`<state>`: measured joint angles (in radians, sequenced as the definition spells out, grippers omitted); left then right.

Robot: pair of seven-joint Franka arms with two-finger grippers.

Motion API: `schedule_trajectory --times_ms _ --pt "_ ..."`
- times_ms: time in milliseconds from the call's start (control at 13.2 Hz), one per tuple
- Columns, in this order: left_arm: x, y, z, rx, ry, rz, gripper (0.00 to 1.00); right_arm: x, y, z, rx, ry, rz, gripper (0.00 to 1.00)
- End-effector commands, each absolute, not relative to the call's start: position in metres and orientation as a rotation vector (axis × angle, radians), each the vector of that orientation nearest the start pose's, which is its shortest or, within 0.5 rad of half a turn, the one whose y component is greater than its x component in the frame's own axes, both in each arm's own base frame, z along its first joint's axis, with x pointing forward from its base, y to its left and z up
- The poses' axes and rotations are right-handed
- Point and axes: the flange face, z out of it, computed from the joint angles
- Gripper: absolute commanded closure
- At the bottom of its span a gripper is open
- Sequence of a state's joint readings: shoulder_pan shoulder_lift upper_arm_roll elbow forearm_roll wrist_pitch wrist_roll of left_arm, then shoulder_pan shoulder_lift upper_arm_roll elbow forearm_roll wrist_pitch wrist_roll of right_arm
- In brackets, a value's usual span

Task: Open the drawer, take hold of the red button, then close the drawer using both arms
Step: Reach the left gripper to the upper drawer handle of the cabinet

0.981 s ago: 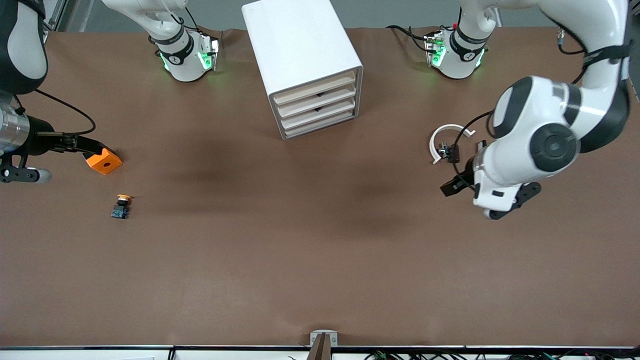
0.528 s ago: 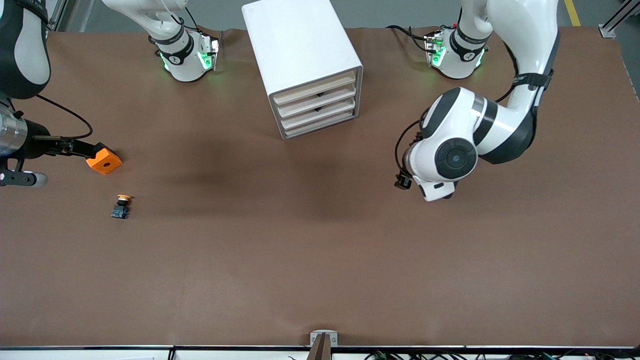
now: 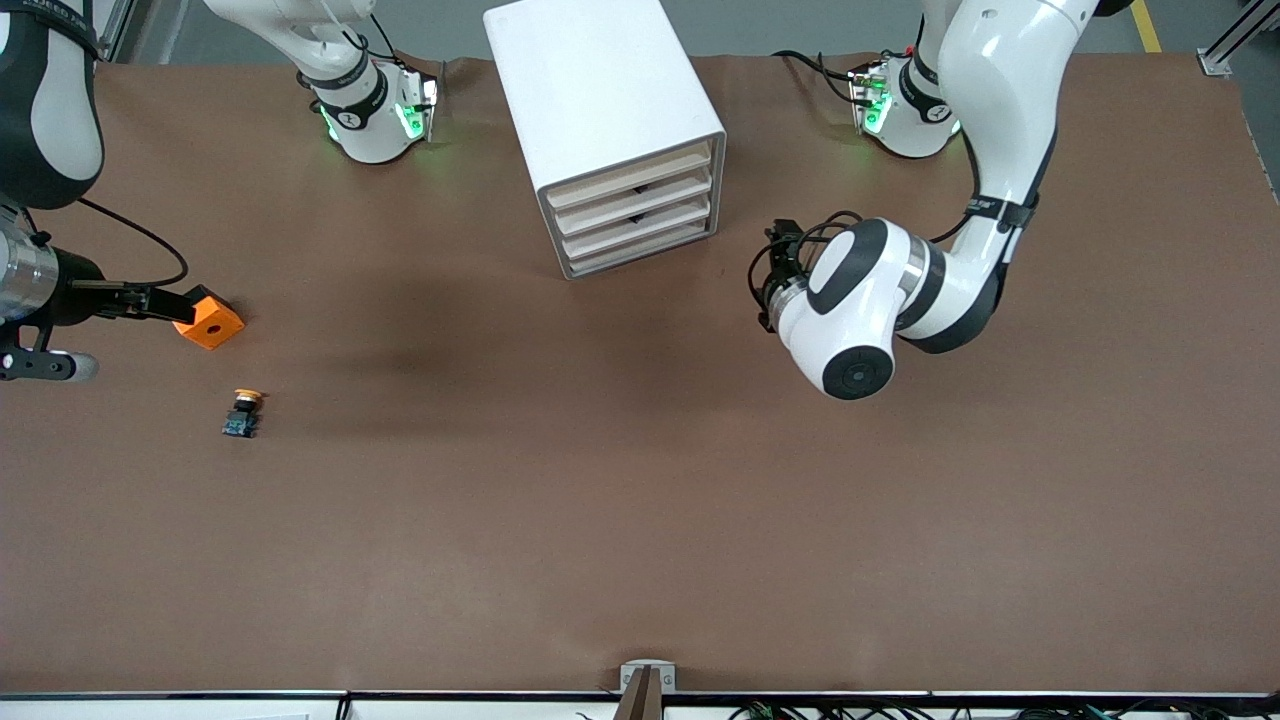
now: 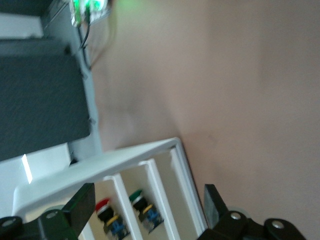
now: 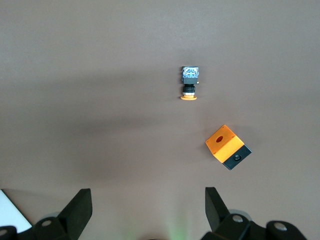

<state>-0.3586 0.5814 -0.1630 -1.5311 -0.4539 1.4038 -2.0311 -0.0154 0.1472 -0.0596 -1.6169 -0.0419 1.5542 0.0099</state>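
The white drawer cabinet (image 3: 610,120) stands at the middle of the table near the bases, with open compartments at its front. In the left wrist view the cabinet (image 4: 150,155) shows the red-capped button (image 4: 106,214) in one compartment and a green-capped button (image 4: 144,207) in the one beside it. My left gripper (image 3: 776,262) (image 4: 147,192) is open and empty, beside the cabinet toward the left arm's end and pointing at its front. My right gripper (image 3: 175,303) (image 5: 147,195) is open and empty, high over the table at the right arm's end.
A yellow-orange-capped button (image 3: 243,412) (image 5: 189,82) lies on its side at the right arm's end. An orange cube (image 3: 210,322) (image 5: 227,146) sits a little farther from the front camera than it. Brown table (image 3: 600,500).
My left arm has swung from the left arm's end of the table in toward the cabinet, turning its gripper to the open compartments. The right arm has stayed almost still.
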Motion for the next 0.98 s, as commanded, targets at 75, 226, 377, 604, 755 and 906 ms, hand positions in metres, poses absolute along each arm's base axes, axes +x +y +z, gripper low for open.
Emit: schedule_trajectory --times_ms 75,226,377,604,755,906 --pt "0.501 -0.388 0.275 2.186 2.612 -1.504 0.28 0.584 -0.048 0.52 -3.125 0.163 0.335 0.0" --pt "0.489 -0.409 0.268 2.132 2.639 -1.58 0.45 0.584 -0.054 0.519 -3.119 0.182 0.339 0.0" --pt "0.489 -0.416 0.271 1.988 2.681 -1.696 0.58 0.584 -0.053 0.52 -3.098 0.186 0.333 0.0" --pt "0.47 -0.438 0.259 2.018 2.718 -1.695 0.64 0.584 -0.053 0.519 -3.097 0.189 0.338 0.0" --pt "0.468 -0.444 0.25 2.012 2.723 -1.671 0.65 0.584 -0.053 0.519 -3.097 0.189 0.338 0.0" --pt "0.464 -0.448 0.239 2.015 2.734 -1.665 0.65 0.583 -0.053 0.519 -3.097 0.189 0.338 0.0"
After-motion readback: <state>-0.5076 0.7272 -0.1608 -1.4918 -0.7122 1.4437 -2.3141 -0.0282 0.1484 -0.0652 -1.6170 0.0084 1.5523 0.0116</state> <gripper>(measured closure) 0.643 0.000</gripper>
